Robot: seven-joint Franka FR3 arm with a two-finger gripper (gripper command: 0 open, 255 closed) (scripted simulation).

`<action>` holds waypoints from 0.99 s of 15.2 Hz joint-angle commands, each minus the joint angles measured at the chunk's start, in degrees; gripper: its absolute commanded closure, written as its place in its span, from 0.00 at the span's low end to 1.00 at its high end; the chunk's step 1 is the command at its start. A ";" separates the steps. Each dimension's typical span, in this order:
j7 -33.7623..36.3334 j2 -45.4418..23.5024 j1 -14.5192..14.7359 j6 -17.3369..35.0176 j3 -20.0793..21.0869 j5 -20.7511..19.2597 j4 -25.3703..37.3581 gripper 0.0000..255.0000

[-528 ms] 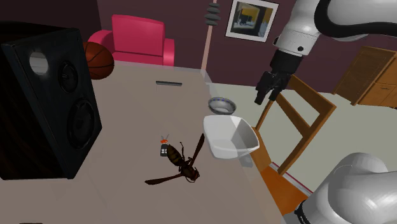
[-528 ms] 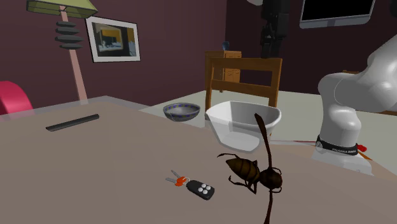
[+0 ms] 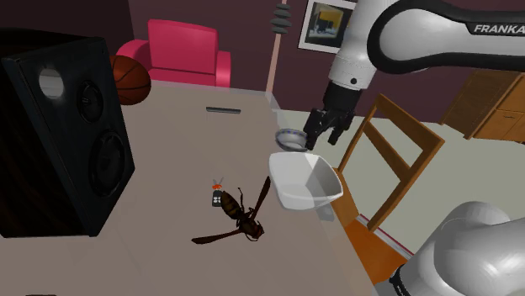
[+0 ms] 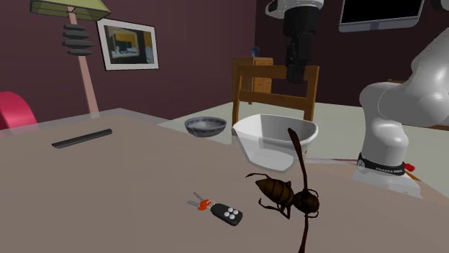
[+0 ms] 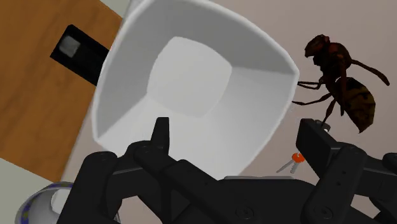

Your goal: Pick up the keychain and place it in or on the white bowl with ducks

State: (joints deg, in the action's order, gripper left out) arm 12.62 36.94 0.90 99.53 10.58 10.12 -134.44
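The keychain (image 3: 217, 195) (image 4: 219, 210) (image 5: 292, 162), a black fob with pale buttons, an orange tag and small keys, lies flat on the beige table (image 3: 168, 134) (image 4: 129, 180). It sits just beside a big brown wasp figure (image 3: 244, 220) (image 4: 291, 195) (image 5: 340, 83), on the shoulder view's left of it, and nothing grips it. Farther along the table, at the shoulder view's right, stands a large white bowl (image 3: 304, 178) (image 4: 273, 140) (image 5: 191, 83) with rounded corners. Just beyond it is the small patterned bowl (image 3: 293, 139) (image 4: 205, 126) (image 5: 38, 203), greyish with blue marks; no ducks can be made out on it. The gripper (image 3: 324, 134) (image 4: 295, 72) (image 5: 238, 137) hangs in the air over the far part of the large white bowl, near the small patterned bowl and well apart from the keychain. Its fingers (image 5: 162, 133) stand spread with nothing between them. A wooden chair (image 3: 395, 151) (image 4: 273, 83) stands at the table's edge behind the bowls. A big black speaker (image 3: 59, 134) fills the shoulder view's left, and a thin dark bar (image 3: 223, 109) (image 4: 81, 138) lies at the table's far end.
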 commanded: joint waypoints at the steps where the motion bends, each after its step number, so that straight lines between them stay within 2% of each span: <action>1: 2.76 -3.21 0.02 2.54 2.12 0.67 0.67 0.00; 8: 12.63 -16.48 -0.45 11.34 9.27 0.54 4.84 0.00; 15: 24.05 -32.35 -0.69 18.01 14.82 -4.48 12.82 0.00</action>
State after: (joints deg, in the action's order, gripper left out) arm 34.66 7.09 0.10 116.62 24.61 6.62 -122.99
